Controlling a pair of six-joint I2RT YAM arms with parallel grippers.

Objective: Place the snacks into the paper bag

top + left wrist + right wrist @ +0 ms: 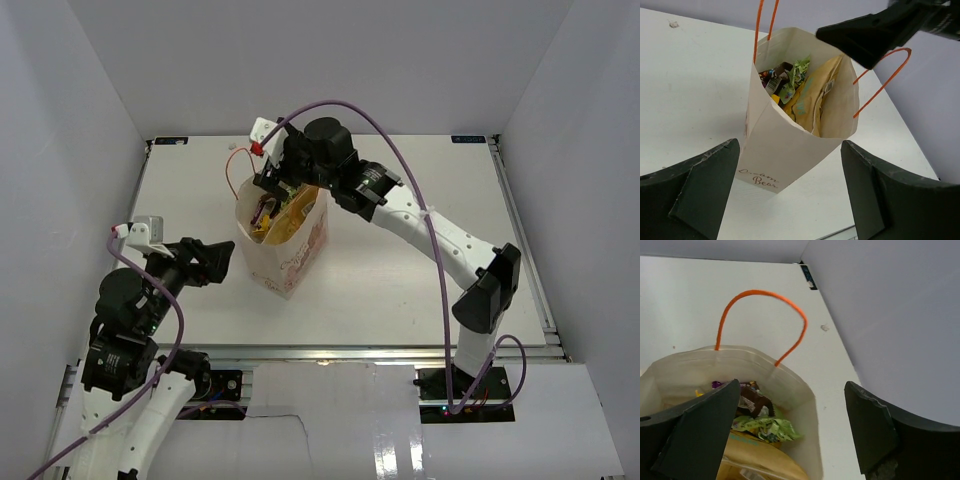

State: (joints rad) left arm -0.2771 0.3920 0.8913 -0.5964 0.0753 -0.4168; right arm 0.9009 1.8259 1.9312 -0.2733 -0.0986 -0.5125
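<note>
White table (420, 290), white walls on three sides. The left gripper (222, 264) sits high at the near left, jaws spread wide and holding nothing. It points at the bag (292, 258) and is near it; contact cannot be confirmed. The bag stands upright left of centre, mouth open, orange handles (760, 295) raised.

Contents noted:
- The chip bag (812, 100) stands on edge along one wall.
- The green pouch (765, 428) lies at its top.
- The brown bar (754, 400) is next to the pouch.
- The yellow wrapper (775, 99) is mostly buried, only a corner seen.

The right gripper (272, 188) hangs over the far side of the bag mouth. Its jaws are spread wide and it is empty.
</note>
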